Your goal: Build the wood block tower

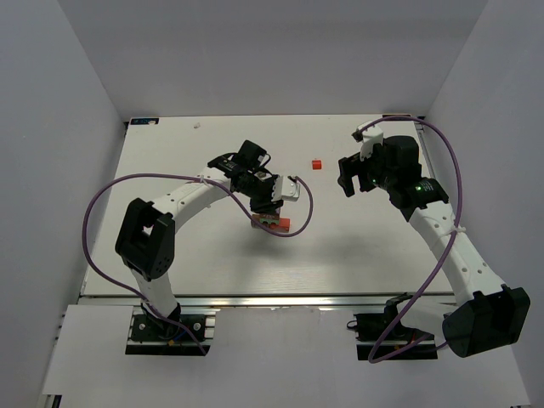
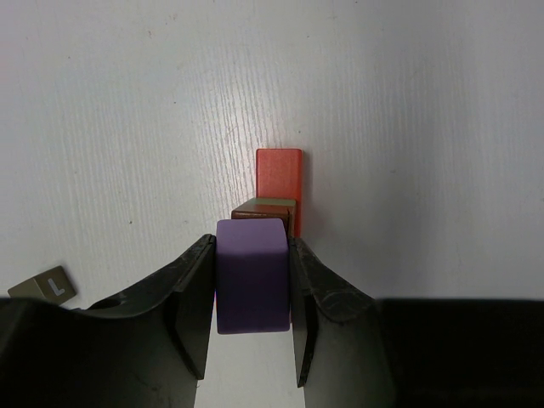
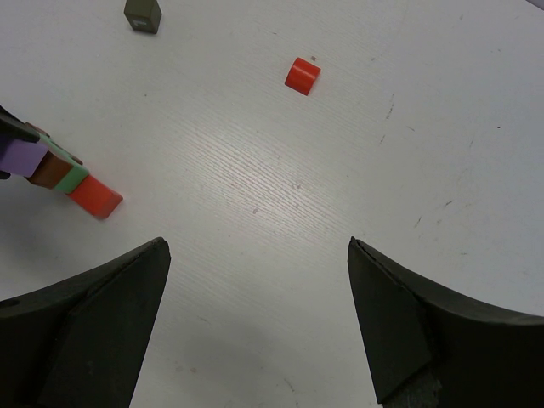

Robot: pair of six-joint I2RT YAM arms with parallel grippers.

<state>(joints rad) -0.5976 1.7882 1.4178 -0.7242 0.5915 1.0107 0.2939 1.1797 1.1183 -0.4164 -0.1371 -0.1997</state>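
My left gripper (image 2: 251, 244) is shut on a lilac wood block (image 2: 252, 276), with a finger pressed against each side. Straight below it stands the tower (image 1: 274, 223): a brown block (image 2: 260, 211), a green piece (image 2: 277, 201) and a red bar (image 2: 279, 174) lowest on the table. The right wrist view shows the lilac block (image 3: 24, 156) right against the brown one (image 3: 53, 172), then green (image 3: 74, 178) and red (image 3: 96, 196). My right gripper (image 3: 257, 246) hangs open above bare table, far right of the tower, holding nothing.
A loose red cube (image 1: 316, 162) (image 3: 303, 75) lies between the two grippers. A dark grey block (image 3: 142, 14) stands beyond the tower. A small khaki piece marked L (image 2: 42, 286) shows beside the left jaw. White walls (image 1: 76, 110) close in the table.
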